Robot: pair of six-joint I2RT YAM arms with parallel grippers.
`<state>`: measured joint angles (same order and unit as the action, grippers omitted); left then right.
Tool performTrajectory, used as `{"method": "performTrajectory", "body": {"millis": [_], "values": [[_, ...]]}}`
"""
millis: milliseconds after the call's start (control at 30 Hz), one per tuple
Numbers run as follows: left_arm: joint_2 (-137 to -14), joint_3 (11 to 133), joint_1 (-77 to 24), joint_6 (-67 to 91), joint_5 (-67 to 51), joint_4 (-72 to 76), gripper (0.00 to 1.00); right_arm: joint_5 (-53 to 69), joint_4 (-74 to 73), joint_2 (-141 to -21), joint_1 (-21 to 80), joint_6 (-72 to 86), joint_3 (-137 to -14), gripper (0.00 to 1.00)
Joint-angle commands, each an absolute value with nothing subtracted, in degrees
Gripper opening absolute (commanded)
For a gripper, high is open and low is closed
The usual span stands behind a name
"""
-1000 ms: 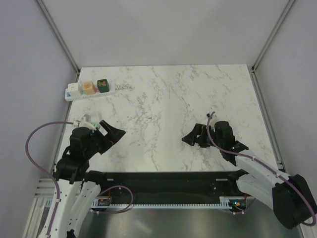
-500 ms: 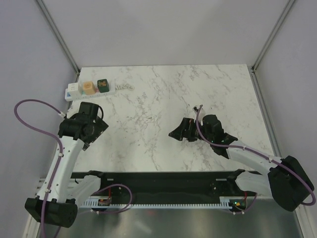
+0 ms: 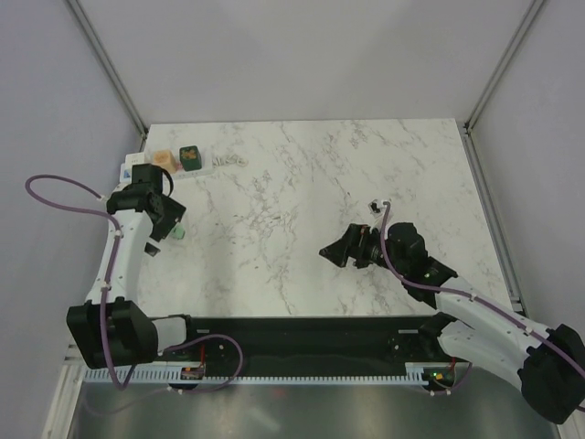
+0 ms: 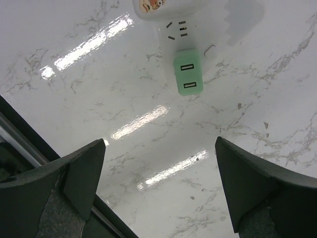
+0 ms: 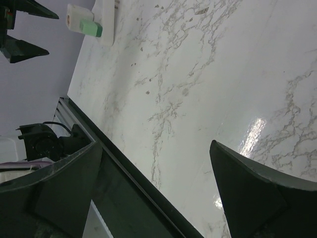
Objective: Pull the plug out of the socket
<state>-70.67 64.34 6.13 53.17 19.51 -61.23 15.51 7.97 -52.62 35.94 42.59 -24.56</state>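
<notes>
The white socket (image 3: 204,165) lies at the far left corner of the marble desk (image 3: 366,165), with an orange plug (image 3: 162,156) and a dark green plug (image 3: 190,156) standing in it. The left hand (image 4: 158,144) hovers in front of its left end, spread wide and empty. The right hand (image 3: 343,251), equally wide and empty, hangs over mid-desk, well apart.

I see marble table (image 3: 384,174); socket (image 3: 205,164) lies at 10 o'clock, its cord (image 3: 234,159) bunched just beside.
</notes>
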Motion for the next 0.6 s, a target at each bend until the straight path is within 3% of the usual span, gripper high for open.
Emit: {"method": "performTrajectory", "body": {"millis": [0, 567], "values": [[-72.68, 64.95, 7.38, 54.05, 20.21, -56.87, 1.0, 13.97, 4.67, -50.1, 36.12, 40.08, -24.17, 0.98], [-86.3, 65.92, 8.79, 56.51, 22.5, -49.31, 0.93, 14.59, -2.72, -48.07, 36.12, 36.74, -25.22, 0.98]]}}
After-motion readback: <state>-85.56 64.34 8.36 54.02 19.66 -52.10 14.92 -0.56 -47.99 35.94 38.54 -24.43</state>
